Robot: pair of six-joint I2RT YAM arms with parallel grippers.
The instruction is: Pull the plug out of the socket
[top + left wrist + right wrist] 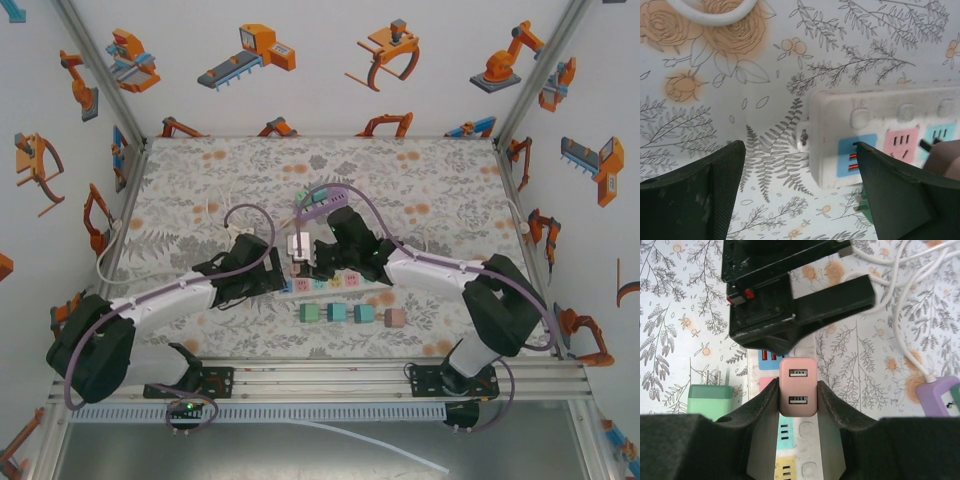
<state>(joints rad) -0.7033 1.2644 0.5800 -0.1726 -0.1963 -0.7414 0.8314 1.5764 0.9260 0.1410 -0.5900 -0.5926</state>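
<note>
Two-handed working: clamping right pincer [797,390] around pink plug [798,379], already out of socket strip [890,115] and held in the air above it; holding left pincer [797,165] apart astride strip's end.

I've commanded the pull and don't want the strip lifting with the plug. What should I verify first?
1. Right gripper clamped on the pink plug: ok, fingers press both sides.
2. Left gripper bracing the power strip: not ok, jaws wide open around the strip's end.
3. Plug out of the strip: ok, held in the air above it.
4. White cable clear of the fingers: ok, it lies off to the side.
5. Green charger out of the way: ok, lying unplugged beside the strip.
</note>
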